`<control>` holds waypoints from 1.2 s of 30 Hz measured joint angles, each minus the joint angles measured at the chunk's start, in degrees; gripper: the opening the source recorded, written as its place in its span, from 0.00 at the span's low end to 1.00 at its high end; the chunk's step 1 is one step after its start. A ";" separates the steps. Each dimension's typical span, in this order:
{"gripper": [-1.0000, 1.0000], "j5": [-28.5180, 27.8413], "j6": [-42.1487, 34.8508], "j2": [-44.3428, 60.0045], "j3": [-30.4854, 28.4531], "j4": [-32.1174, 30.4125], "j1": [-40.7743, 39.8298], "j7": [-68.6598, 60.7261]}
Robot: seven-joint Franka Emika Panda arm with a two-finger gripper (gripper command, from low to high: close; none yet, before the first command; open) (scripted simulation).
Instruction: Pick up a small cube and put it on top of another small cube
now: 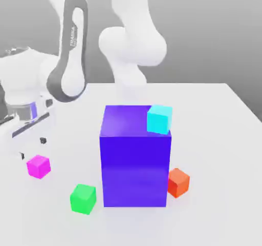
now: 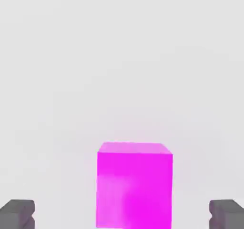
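Magenta cube (image 2: 134,185) sits flat, faces square between the tool's (image 2: 122,214) parted fingers (image 2: 18,213) — untouched.

From my hand view, the pink cube (image 2: 134,185) runs off the picture's edge, so I can't see its base. The two grey fingertips (image 2: 17,213) are cropped there too, showing only their ends. In the exterior view, the big blue block (image 1: 135,155) covers part of the orange cube (image 1: 178,182). The arm (image 1: 71,50) is cut off at the upper edge.
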 joint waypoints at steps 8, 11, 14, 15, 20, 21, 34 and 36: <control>0.00 2.45 6.31 7.72 3.85 1.42 -3.25 -1.76; 0.00 2.43 6.44 7.82 4.06 1.44 -3.48 -1.75; 0.00 0.56 2.41 2.85 2.09 0.46 -1.95 -0.28; 0.00 -0.52 0.82 0.85 1.54 0.07 -1.67 0.53; 0.00 -3.99 -6.43 -7.25 2.25 -0.66 2.95 1.76; 0.00 -4.05 -7.54 -8.10 3.33 -0.37 4.91 1.12; 0.00 -6.63 -7.17 -4.31 9.88 3.01 19.91 -3.06; 1.00 -7.09 -4.26 -1.22 9.54 3.13 20.18 -2.76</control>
